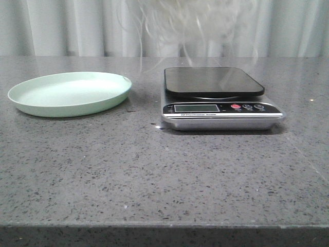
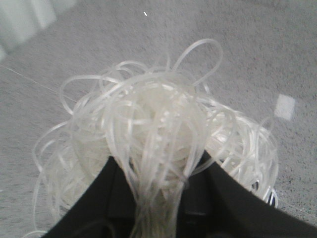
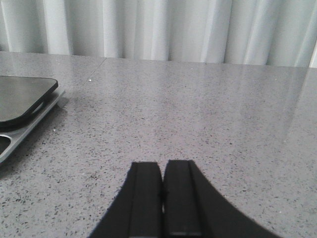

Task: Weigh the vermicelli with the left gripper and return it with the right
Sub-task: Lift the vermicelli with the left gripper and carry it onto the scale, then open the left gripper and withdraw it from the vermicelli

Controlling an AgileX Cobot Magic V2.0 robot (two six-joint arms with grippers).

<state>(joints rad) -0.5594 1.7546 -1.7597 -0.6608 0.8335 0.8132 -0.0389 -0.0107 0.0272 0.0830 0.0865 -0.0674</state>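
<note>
Your vermicelli [image 2: 158,144] hangs in the air above the scale [image 1: 221,100], and in the front view only its lower, blurred fringe [image 1: 193,23] shows at the top of the frame, over the scale's dark platform [image 1: 213,81]. The left gripper [image 2: 158,208] has it pinched: in the left wrist view a gathered neck of strands runs down between the black fingers [image 2: 99,198], and the rest blooms outward beyond them as a loose ball of loops. You are, by my reading, at the lowering step, so bring the bundle straight down over the middle of the platform and release only once the bulk rests on it; stray loops that drape over the platform's edge onto the display [image 1: 198,108] or the table [image 1: 154,175] would likely spoil the reading, and strands may cling to the fingers as they part. The tangle has no clear long axis; the only direction it offers is that pinched neck, which runs along the gripper's line, with the fluffy mass pointing away from the fingers. The mint-green plate [image 1: 31,103] lies empty to the left of the scale, well apart from it. Your right gripper [image 3: 163,198] waits low over the table to the right of the scale, its fingers pressed together with nothing between them.
</note>
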